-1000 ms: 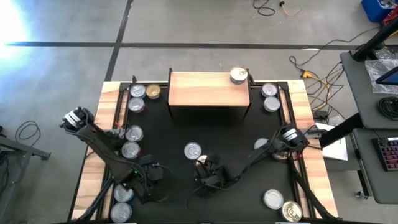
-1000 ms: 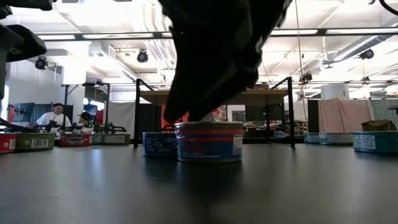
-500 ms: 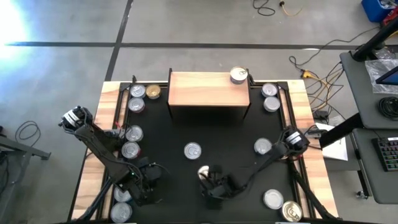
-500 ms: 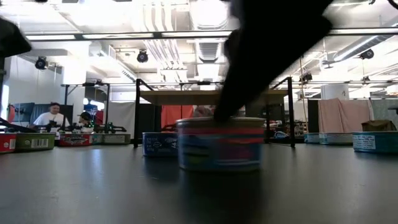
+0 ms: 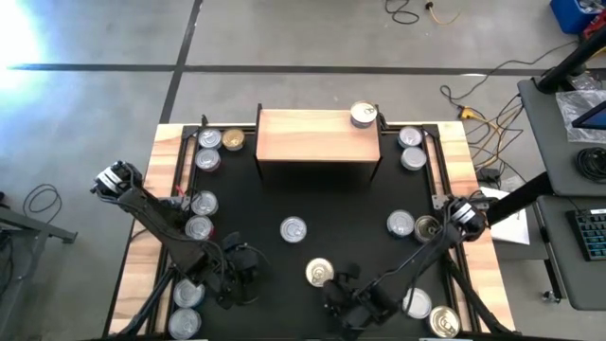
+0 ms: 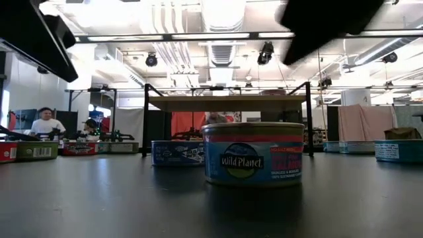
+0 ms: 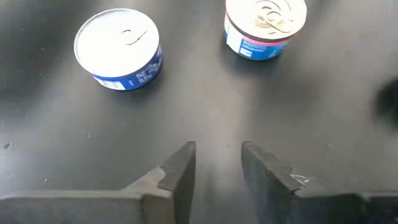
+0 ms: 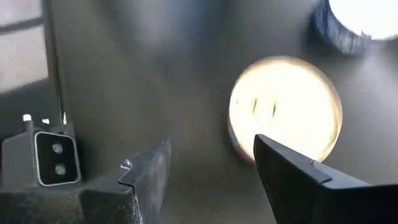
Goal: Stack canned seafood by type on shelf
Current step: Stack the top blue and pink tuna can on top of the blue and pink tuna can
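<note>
A: Which step is this? The gold-topped tin sits alone on the mat, well short of the shelf.

B: Between picks, probably. The right gripper hangs beside it, fingers apart, empty. The left gripper is slightly parted too (nothing held). Next: regrasp squarely, carry it shelfward.

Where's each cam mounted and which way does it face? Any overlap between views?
High: overhead, straight down on the mat, shelf and tins; both arms show.
Low: at table height, level across to the shelf; a Wild Planet tin close up; arm parts at the top.
Left wrist: looks past the left pincer, open and empty, at two tins.
Right wrist: looks past the right pincer, open, at a gold-top tin.
Shared: that gold-top tin also shows in the high and left wrist views.
</note>
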{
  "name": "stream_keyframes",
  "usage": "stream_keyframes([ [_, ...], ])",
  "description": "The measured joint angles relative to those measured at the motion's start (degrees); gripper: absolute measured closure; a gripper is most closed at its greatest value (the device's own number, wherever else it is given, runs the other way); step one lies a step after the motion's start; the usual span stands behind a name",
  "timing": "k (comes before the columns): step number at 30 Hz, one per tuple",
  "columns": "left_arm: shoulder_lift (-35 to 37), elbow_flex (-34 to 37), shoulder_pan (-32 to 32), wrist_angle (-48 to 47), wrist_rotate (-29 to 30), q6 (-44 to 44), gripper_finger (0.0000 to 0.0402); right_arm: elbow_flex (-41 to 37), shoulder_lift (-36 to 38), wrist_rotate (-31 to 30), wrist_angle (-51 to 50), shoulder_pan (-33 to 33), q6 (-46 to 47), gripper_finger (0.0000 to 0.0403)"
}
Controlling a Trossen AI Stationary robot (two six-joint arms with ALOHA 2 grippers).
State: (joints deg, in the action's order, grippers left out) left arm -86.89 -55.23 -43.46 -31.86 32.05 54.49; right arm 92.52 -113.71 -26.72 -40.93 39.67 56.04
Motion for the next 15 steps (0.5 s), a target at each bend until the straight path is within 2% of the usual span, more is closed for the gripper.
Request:
stream_keyframes([
  [10,0.0,4.2,0.0,1.5,0.0,0.1,0.0253,-0.2,-2.3,19.8,-5.0,-0.5,21.6,0.0197],
  [15,0.0,7.0,0.0,1.6,0.4,0.2,0.0253,-0.2,-2.3,21.3,-4.1,-2.7,35.7,0.0191],
])
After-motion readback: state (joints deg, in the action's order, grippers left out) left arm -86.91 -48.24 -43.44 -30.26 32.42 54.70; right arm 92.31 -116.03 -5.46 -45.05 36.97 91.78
